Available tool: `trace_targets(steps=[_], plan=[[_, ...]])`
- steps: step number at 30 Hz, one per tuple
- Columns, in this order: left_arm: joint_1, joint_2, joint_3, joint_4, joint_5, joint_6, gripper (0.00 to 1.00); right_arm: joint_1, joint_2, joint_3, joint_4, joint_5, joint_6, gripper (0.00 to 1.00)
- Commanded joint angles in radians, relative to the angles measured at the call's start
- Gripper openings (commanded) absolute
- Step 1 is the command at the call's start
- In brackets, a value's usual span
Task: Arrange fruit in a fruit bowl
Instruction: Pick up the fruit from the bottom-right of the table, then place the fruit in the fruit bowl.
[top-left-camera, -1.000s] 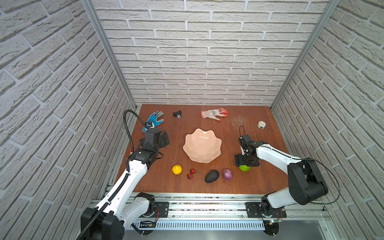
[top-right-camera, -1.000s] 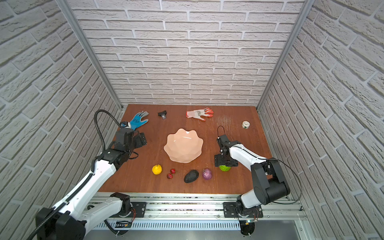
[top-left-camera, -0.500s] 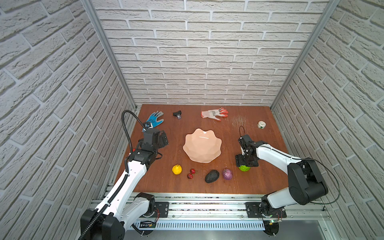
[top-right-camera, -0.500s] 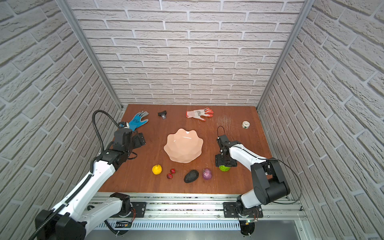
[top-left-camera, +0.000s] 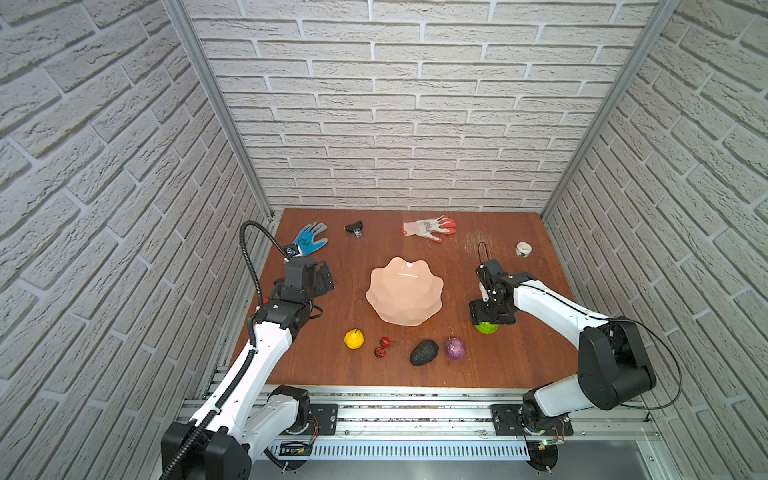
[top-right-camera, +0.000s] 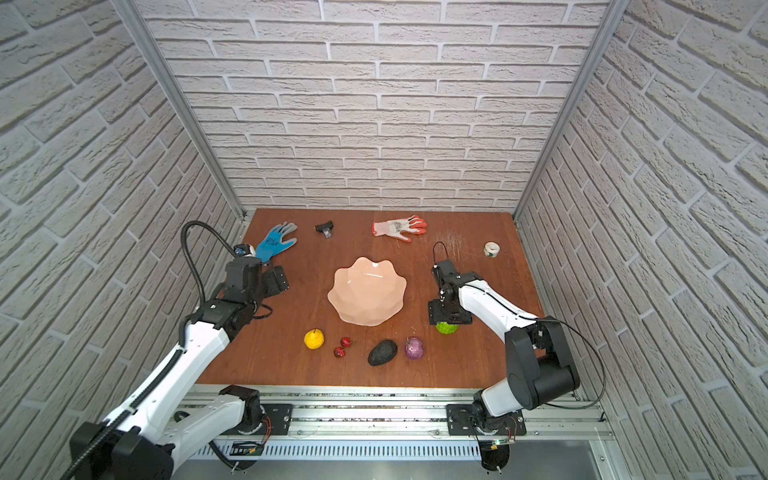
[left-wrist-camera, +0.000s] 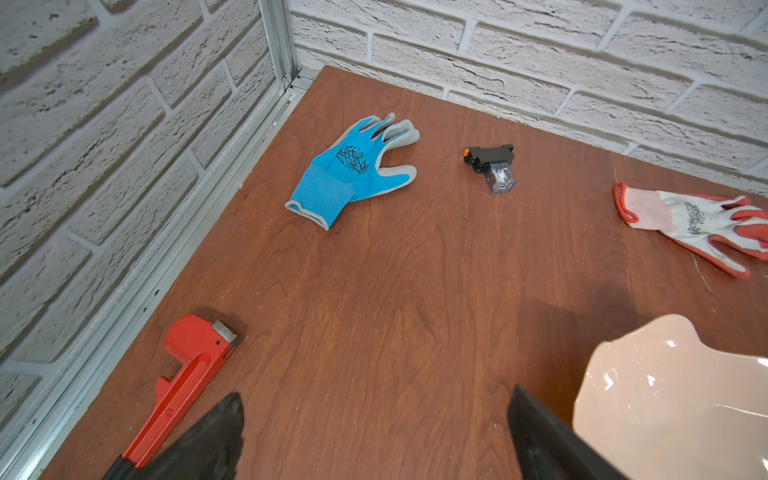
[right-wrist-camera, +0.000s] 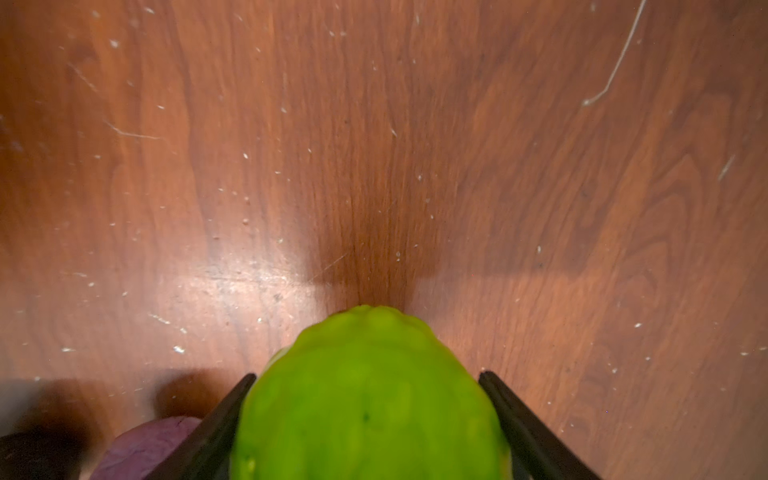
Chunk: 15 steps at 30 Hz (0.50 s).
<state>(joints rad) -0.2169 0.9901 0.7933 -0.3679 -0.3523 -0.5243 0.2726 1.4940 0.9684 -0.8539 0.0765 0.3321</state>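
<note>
At four o'clock from the bowl (top-left-camera: 405, 309), the right gripper (right-wrist-camera: 366, 375) pinched the green ball (right-wrist-camera: 368, 419), a finger against each side, the ball just off the table (top-left-camera: 498, 365). Near the ball, at its eight o'clock, lay the purple fruit (top-left-camera: 455, 348). Beyond that, toward nine o'clock, the avocado (top-left-camera: 424, 352), cherries (top-left-camera: 385, 342) and yellow fruit (top-left-camera: 353, 338) formed a row outside the bowl, along its six o'clock side. At the bowl's nine o'clock the left gripper (left-wrist-camera: 376, 395) hung with fingers spread wide.

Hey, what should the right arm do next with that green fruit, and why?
Probably carry the green fruit to the bowl: the right gripper has a finger against each side of it, it is just off the table, and the bowl is empty.
</note>
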Motion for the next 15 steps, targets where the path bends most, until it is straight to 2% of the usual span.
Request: trace_targets(steps=[1, 9, 15], plan=[[0.010, -0.025, 0.002, 0.001, -0.007, 0.010, 0.98, 0.008, -0.020, 0.090, -0.101, -0.007, -0.045, 0.62], [0.038, -0.037, 0.002, -0.003, -0.007, 0.022, 0.98, 0.042, 0.034, 0.399, -0.238, -0.067, -0.084, 0.61], [0.053, -0.070, -0.004, -0.030, -0.004, 0.031, 0.98, 0.133, 0.201, 0.671, -0.292, -0.081, -0.116, 0.61]])
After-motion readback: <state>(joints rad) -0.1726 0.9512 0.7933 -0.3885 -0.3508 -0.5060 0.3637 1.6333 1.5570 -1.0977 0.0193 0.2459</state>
